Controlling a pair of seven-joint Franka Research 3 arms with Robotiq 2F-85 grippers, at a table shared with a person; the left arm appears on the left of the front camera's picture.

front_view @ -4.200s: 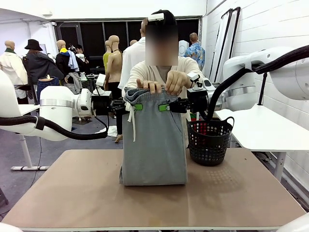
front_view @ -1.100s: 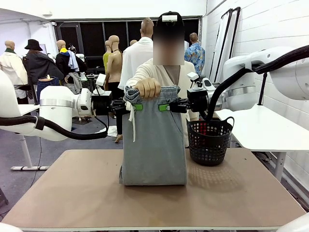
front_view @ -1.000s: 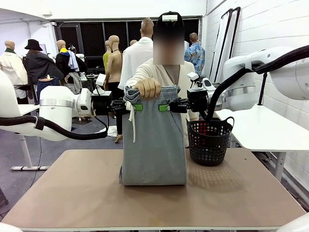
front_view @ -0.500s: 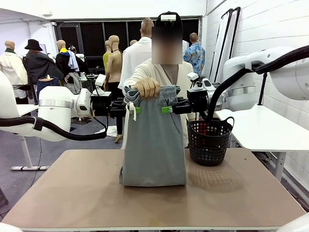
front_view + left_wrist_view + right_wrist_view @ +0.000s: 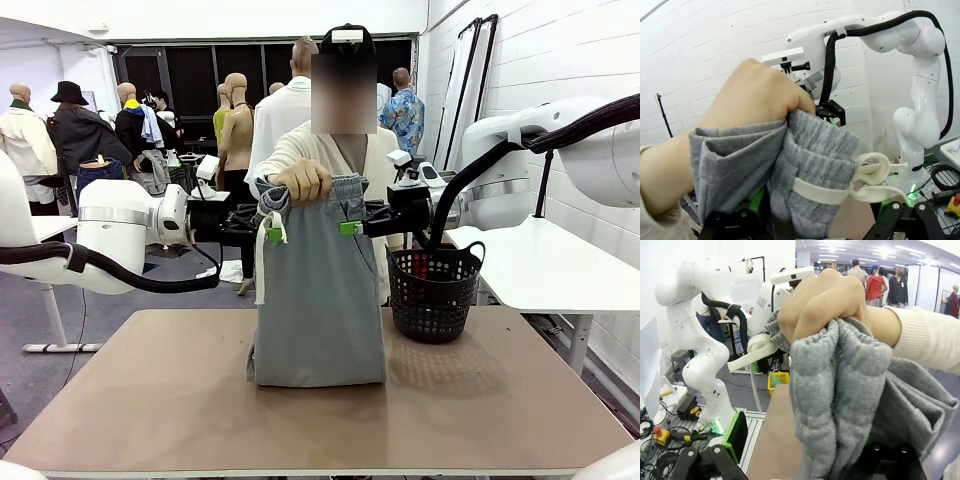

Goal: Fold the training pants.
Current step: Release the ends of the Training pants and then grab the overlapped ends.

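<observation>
On the table, at centre, rests the hem of the training pants, waistband up at 12 o'clock, likely to keep the legs hanging flat. Leaves the basket at 3 o'clock, clear of the cloth. Flanks the waistband with left gripper at 9 and right gripper at 3, both spread wide, gripping nothing. Carries the weight in the person's hand; lets the drawstring dangle at 9.

I can read no words, numbers or signs here. The training pants are plain grey with no label that I can make out, and the black basket has no print on it that I can read.
</observation>
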